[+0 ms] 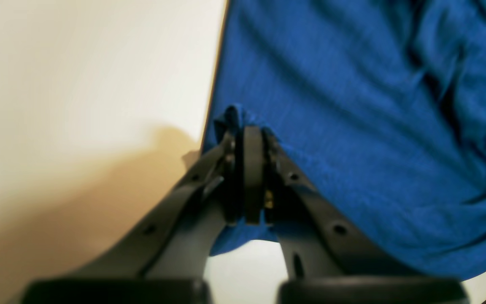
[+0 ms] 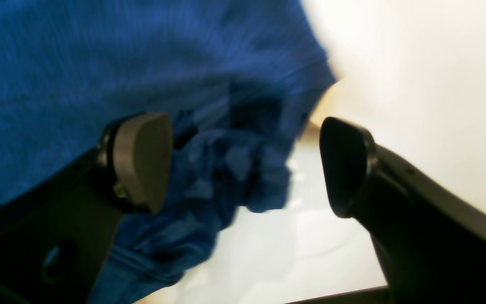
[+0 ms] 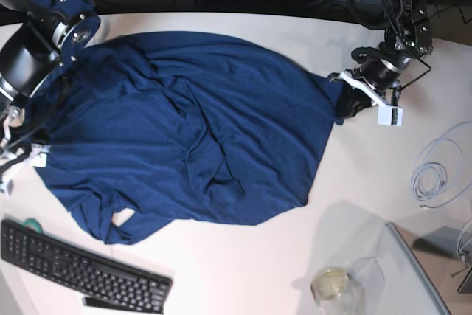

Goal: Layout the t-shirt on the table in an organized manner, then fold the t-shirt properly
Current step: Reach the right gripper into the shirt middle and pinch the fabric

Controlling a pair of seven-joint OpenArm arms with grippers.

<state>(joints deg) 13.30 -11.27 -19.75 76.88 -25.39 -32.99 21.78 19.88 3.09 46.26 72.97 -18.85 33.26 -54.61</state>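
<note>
L gripper [image 1: 251, 139] pinches t-shirt [image 3: 192, 123] edge; R gripper [image 2: 243, 164] agape.

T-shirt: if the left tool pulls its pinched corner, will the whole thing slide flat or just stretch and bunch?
Likely floppy: the t-shirt already lies in deep wrinkles. It will probably bunch near the left tool, shut on its edge, since the table looks smooth.

T-shirt [image 3: 192, 123] plain navy-blue — table [image 3: 354, 175] white — keyboard [image 3: 81, 267] black

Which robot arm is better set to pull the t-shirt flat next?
Probably the left gripper: it is shut on the t-shirt edge. The right gripper is open, holding nothing.
</note>
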